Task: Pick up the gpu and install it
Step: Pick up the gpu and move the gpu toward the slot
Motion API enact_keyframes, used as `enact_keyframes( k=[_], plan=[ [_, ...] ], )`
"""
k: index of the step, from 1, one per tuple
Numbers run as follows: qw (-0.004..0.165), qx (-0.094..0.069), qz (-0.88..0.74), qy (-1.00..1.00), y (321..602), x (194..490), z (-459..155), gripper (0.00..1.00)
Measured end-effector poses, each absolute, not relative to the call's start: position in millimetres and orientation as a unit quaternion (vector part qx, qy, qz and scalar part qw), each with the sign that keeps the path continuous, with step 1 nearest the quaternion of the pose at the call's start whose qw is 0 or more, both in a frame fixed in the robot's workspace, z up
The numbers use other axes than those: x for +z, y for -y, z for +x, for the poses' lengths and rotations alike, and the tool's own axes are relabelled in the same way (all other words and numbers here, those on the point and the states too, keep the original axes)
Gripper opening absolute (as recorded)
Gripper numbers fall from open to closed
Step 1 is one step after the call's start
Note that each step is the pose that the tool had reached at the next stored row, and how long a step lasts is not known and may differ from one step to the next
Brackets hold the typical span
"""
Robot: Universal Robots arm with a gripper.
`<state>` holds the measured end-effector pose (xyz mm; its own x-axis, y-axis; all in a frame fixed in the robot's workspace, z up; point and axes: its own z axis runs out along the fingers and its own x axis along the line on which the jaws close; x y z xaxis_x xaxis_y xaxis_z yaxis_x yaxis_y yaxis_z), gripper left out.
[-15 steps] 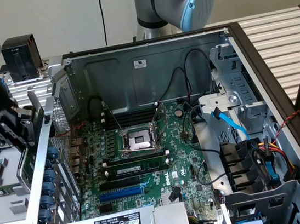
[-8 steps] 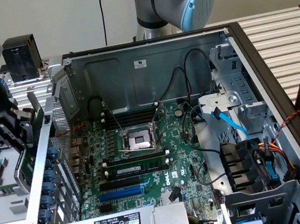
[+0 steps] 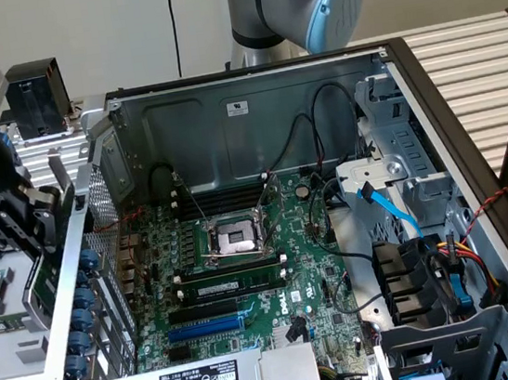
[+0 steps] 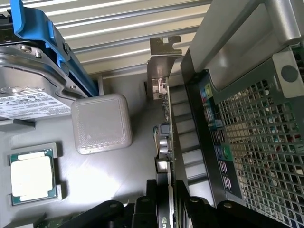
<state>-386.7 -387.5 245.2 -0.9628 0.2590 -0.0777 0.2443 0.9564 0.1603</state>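
The gpu (image 4: 164, 118) stands on edge just outside the computer case's perforated rear wall (image 4: 256, 142). It is a thin green card seen edge-on, with its silver end bracket (image 4: 159, 66) at the far end. My gripper (image 4: 166, 211) sits over the card's near end, so the card runs through its middle. In the exterior view the gripper (image 3: 39, 232) hangs at the exterior view's left, outside the case. The gpu's green edge (image 3: 34, 284) shows just below it.
Beside the card lie a grey square pad (image 4: 100, 123), a loose processor (image 4: 32, 173) and a hard drive in a blue caddy (image 4: 28, 85). Inside the open case are the motherboard (image 3: 247, 275), black memory sticks (image 3: 229, 282) and a blue slot (image 3: 207, 328). Cables and drive bays crowd the exterior view's right.
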Motion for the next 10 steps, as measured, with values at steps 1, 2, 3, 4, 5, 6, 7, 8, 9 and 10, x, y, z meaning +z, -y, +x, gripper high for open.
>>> enact_keyframes(
  k=[1,2,3,4,5,6,7,8,9,10],
  plan=[
    [0.047,0.073,0.128,-0.988,387.5,245.1,-386.3,0.27],
    [0.045,0.073,0.128,-0.988,387.6,244.9,-386.0,0.27],
    [0.045,0.072,0.128,-0.988,387.6,244.9,-386.1,0.27],
    [0.044,0.072,0.128,-0.988,387.7,244.9,-386.1,0.27],
    [0.044,0.072,0.128,-0.988,387.8,245.0,-386.1,0.27],
    [0.044,0.073,0.128,-0.988,388.1,246.2,-385.9,0.27],
    [0.044,0.073,0.128,-0.988,388.2,248.7,-385.9,0.27],
    [0.043,0.072,0.128,-0.988,388.4,251.3,-386.0,0.27],
    [0.043,0.072,0.128,-0.988,388.4,253.8,-386.1,0.27],
    [0.043,0.072,0.129,-0.988,388.5,257.0,-386.1,0.27]
  ],
)
